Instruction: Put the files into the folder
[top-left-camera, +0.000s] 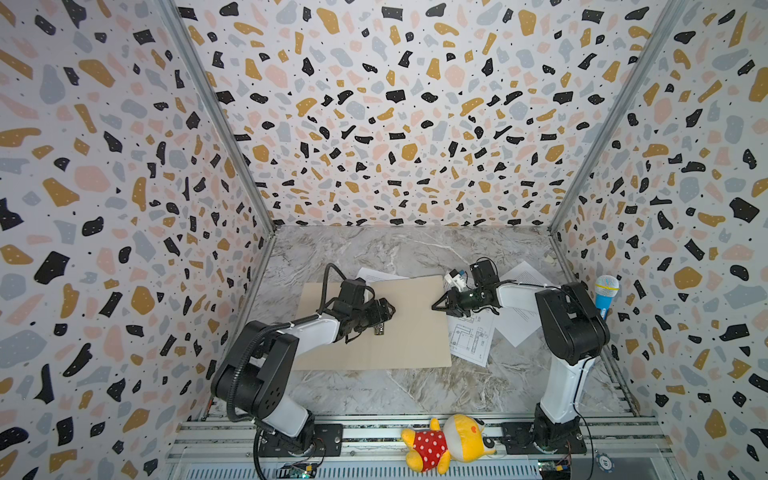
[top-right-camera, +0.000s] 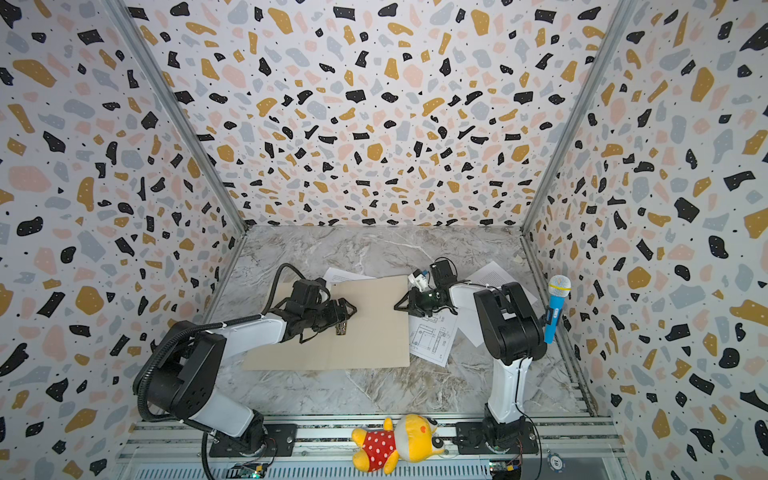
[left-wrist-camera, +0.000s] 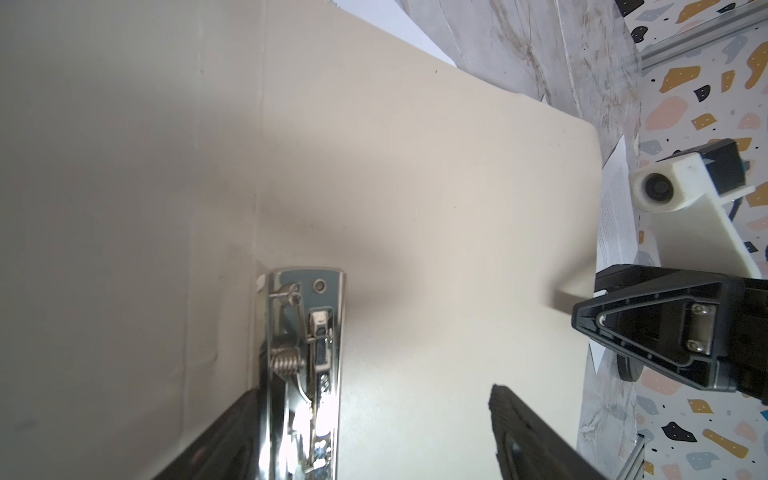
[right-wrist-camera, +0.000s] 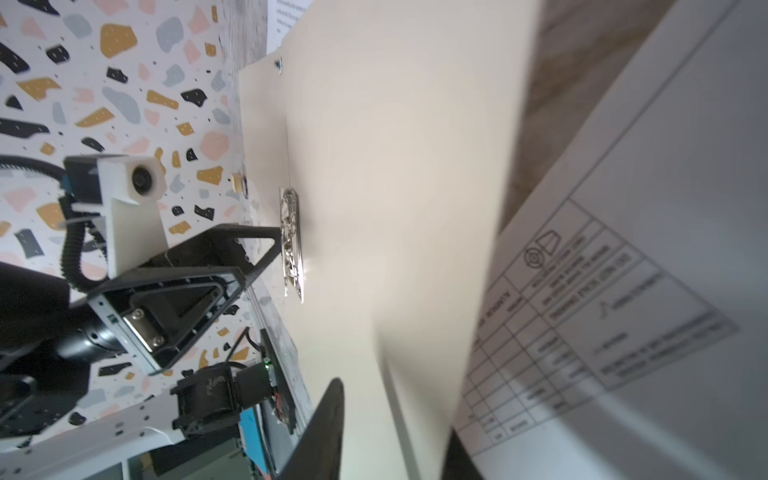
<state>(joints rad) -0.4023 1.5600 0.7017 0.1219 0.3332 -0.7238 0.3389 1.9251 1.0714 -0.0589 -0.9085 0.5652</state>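
Folder (top-left-camera: 415, 336) open flat, clip (top-left-camera: 379, 330) inside, drawing sheet (top-left-camera: 471, 340) outside at 3 o'clock. Left gripper (top-left-camera: 385, 321) jaws apart over clip. Right gripper (top-left-camera: 436, 307) at folder's 3 o'clock edge — clamped or not, cannot tell.

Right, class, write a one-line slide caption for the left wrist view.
Left gripper, jaws open either side of the silver clip on the tan folder; right gripper at the folder's edge.
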